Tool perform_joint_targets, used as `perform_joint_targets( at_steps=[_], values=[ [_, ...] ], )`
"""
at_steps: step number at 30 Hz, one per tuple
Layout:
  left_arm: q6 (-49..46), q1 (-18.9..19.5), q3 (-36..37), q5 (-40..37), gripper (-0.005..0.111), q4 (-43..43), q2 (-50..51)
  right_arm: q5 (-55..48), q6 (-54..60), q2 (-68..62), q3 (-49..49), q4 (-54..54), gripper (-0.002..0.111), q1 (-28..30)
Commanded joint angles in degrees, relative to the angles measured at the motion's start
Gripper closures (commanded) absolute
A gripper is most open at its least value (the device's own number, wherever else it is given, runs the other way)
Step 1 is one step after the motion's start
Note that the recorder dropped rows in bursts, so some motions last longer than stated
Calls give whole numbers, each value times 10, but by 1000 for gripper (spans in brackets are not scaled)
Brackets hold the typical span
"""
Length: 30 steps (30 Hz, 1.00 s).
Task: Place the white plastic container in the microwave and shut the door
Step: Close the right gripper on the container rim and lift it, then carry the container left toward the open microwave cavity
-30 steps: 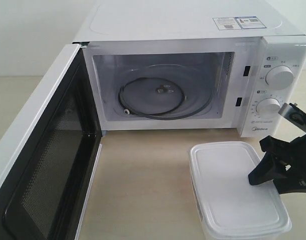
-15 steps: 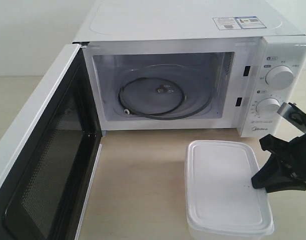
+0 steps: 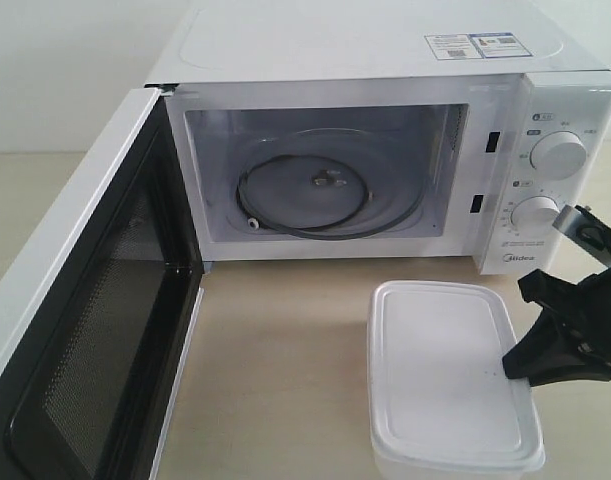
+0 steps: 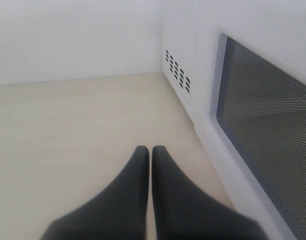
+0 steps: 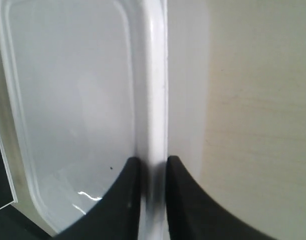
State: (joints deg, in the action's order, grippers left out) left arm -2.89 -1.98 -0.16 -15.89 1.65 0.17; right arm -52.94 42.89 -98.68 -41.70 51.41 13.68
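- Centrally, the microwave (image 3: 365, 60) stands on a pale wooden table (image 3: 285, 350), its cavity exposed and facing the viewer; a sticker (image 3: 472, 45) lies on its top.
- The door (image 3: 95, 340) is swung wide open on the left, with the dark mesh window and black inner frame turned toward the cavity.
- The white plastic container (image 3: 445, 370), lid on, sits outside the microwave, on the table in front of the control panel and to the right of the open cavity.
- A glass turntable (image 3: 385, 200) with a dark roller ring under it lies on the cavity floor.
- The right gripper (image 5: 153, 162) is at the container's right-hand edge, its jaws pinching the raised rim of the lid, one finger on each side.
- The left gripper (image 4: 150, 150) hangs over bare table beside the door's outer face, its jaws pressed together with nothing between them.
- Two round dials, upper (image 3: 558, 152) and lower (image 3: 537, 212), occupy the right panel.
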Motion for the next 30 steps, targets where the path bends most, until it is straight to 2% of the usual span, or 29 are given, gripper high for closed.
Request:
perform_joint_targets(
  at_steps=[1, 14, 20, 25, 30],
  values=[
    [-1, 2, 2, 5, 103, 3, -2, 11, 7, 18, 3, -4, 108, -2],
    [-1, 2, 2, 5, 103, 3, -2, -21, 18, 134, 3, 35, 108, -5],
    [-1, 2, 2, 5, 103, 3, -2, -19, 36, 177, 6, 58, 108, -49],
    [-1, 2, 2, 5, 103, 3, -2, 27, 72, 204, 34, 104, 108, -91],
    [-1, 2, 2, 5, 103, 3, -2, 30, 115, 217, 63, 169, 108, -97]
  ],
)
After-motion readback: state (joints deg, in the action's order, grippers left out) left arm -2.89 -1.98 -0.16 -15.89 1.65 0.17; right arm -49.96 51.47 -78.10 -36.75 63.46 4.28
